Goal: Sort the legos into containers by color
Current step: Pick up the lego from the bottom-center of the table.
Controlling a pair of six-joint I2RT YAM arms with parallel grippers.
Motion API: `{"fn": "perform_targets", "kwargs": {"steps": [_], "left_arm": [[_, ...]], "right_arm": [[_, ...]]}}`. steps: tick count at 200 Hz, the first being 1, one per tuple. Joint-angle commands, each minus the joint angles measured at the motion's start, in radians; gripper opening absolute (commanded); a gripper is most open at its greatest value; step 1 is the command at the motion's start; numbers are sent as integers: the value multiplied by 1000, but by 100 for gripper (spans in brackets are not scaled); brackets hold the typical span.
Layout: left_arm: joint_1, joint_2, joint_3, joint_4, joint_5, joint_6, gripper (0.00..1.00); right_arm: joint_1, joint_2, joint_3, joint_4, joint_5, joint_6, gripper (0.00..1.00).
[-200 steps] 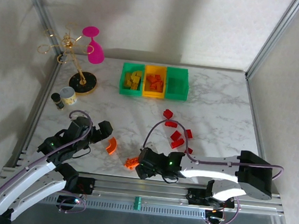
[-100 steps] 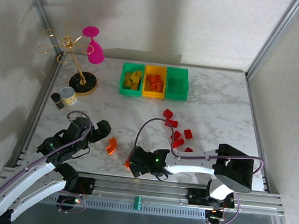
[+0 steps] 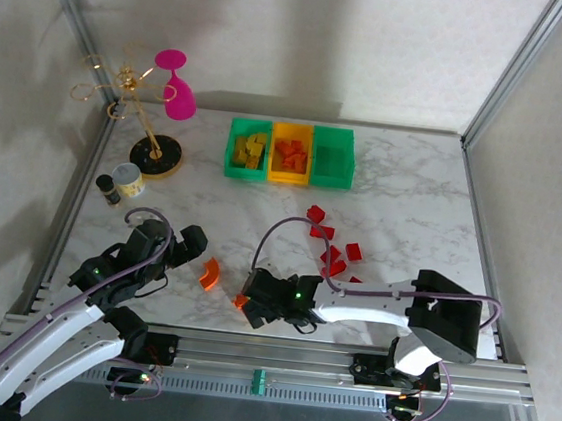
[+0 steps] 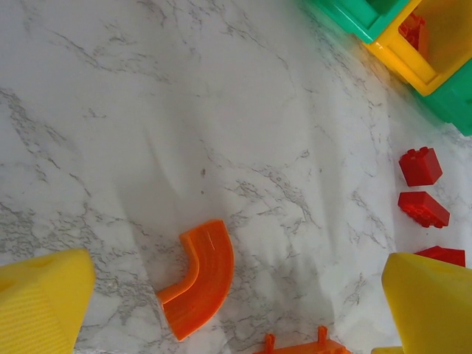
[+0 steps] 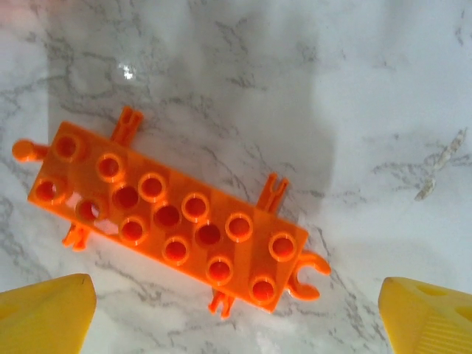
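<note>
Room: pale textured walls (image 3: pixel 310 33) on three sides, w/ aluminium frame posts (image 3: pixel 512 69) at the rear corners. Surface: white marble-pattern table top (image 3: pixel 413 199) w/ grey veins and soft shadows. A metal rail (image 3: pixel 276 356) runs along the near edge.

Rear centre, we note three open-top rectangular plastic bins (image 3: pixel 314 130) in a row, touching. The left green bin (image 3: pixel 230 150) has yellow bricks, the yellow-orange mid bin (image 3: pixel 287 179) has orange ones, and the right green bin (image 3: pixel 350 163) sits at the row's end.

Rear left: gold wire stand (image 3: pixel 154 154) on a black round base, w/ a pink plastic goblet (image 3: pixel 176 87) up by its arms; can't tell if it's hung. A small round cup (image 3: pixel 128 179) and a small dark bottle (image 3: pixel 108 189) stand just beside each other.

Red plastic bricks (image 3: pixel 333 246) lie loose, right of centre.

Left pincer (image 3: pixel 192 244) is wide and holds nothing; the orange curved plastic brick (image 4: pixel 200 276) lies near it on the marble.

Right pincer (image 3: pixel 251 303) is wide, w/ fingers (image 5: pixel 44 313) either side of the orange flat studded plate (image 5: pixel 168 225) and apart from it. The plate lies studs up.
</note>
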Motion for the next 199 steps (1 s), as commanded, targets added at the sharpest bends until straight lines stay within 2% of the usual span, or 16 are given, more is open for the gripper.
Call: {"fn": "perform_targets", "kwargs": {"steps": [1, 47, 102, 133, 165, 199], "left_arm": [[7, 6, 28, -7, -26, -19, 100], [6, 1, 32, -14, -36, -23, 100], [6, -9, 33, -22, -51, -23, 100], [7, -8, 30, -17, -52, -22, 100], [7, -2, 34, -16, -54, -16, 100], [7, -2, 33, -12, -53, -16, 100]], "right_arm": [[-3, -12, -32, -5, -27, -13, 99], [-10, 84, 33, 7, 18, -40, 99], [-71, 141, 105, 26, 37, -53, 98], [-99, 189, 146, 5, 65, -48, 92], [-100, 221, 162, 31, 13, -79, 88], [-101, 241, 165, 43, -7, -77, 76]]}}
